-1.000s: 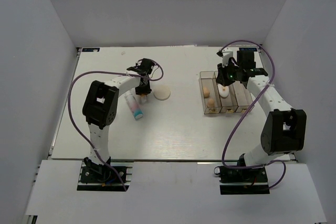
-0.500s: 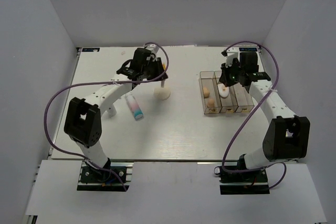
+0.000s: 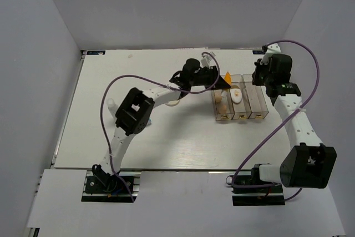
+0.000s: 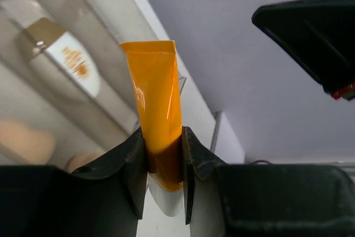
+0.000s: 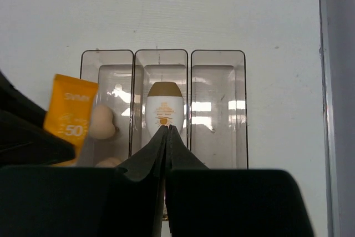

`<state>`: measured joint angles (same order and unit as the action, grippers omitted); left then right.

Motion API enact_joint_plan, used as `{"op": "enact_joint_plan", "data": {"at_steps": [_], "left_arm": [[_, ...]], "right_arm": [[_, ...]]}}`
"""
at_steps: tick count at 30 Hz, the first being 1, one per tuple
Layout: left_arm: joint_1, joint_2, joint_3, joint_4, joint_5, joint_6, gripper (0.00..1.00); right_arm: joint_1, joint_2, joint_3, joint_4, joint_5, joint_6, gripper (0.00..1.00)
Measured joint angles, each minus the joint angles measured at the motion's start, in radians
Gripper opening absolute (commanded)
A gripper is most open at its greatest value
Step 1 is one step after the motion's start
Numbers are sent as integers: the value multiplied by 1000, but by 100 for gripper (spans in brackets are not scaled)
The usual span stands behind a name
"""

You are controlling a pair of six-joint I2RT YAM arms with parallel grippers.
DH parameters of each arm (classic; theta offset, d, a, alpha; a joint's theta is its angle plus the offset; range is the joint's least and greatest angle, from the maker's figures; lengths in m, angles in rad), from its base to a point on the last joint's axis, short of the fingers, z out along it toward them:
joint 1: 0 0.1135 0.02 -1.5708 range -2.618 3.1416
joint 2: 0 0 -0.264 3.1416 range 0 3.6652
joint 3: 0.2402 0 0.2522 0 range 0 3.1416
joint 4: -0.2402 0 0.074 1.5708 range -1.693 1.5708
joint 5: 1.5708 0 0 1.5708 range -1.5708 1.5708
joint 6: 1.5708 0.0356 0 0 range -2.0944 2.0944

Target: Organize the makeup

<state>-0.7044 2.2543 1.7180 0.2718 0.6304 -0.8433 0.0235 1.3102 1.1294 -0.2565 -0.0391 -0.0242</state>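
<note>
My left gripper (image 3: 221, 83) (image 4: 163, 134) is shut on the orange tube (image 3: 227, 76) (image 4: 155, 87) near its white cap and holds it above the far left end of the clear box (image 3: 252, 116). The tube also shows in the right wrist view (image 5: 71, 117). The white oval piece (image 3: 236, 94) (image 5: 164, 110) (image 4: 72, 62) lies in the middle compartment. Two beige sponges (image 3: 222, 104) (image 5: 102, 121) lie in the left compartment. My right gripper (image 3: 259, 80) (image 5: 167, 127) is shut and empty, above the box's far right. The round cream compact (image 3: 173, 102) peeks from under the left arm. The white-pink-blue tube is mostly hidden.
The box's right compartment (image 5: 218, 115) holds nothing. The left arm stretches across the table's middle toward the box. White walls close in the table at the back and both sides; the table's right edge (image 5: 320, 81) runs close to the box.
My left arm has swung right, carrying the orange tube from the table's left-middle to the box. My right gripper has drawn back to the right, off the box.
</note>
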Motion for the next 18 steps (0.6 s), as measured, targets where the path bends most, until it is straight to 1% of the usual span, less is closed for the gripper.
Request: {"op": "enact_joint_plan", "data": {"at_steps": [4,6,8,9,10,15,18], "left_arm": [[-41,123,82,164,6,-130,26],[-59,160,101,235,-6,-174,29],[-78,179,106,281,-29,-205,29],[-87,186,106,293,-45,-212,33],[-94,191,109,306,-60,-215,34],[-130,203,124,307,-156,-197,35],[-146,244,204,274,-200,-171,43]], "right_arm": [[-15,-32,-41,1,7,23,0],[-26,-40,-57,0,3,29,0],[-41,-46,-69,-2,3,38,0],[-47,-50,-74,-1,3,42,0],[-52,-55,-80,-1,3,44,0],[-64,-74,-95,-2,-5,48,0],[-68,-77,-95,-1,-13,48,0]]}}
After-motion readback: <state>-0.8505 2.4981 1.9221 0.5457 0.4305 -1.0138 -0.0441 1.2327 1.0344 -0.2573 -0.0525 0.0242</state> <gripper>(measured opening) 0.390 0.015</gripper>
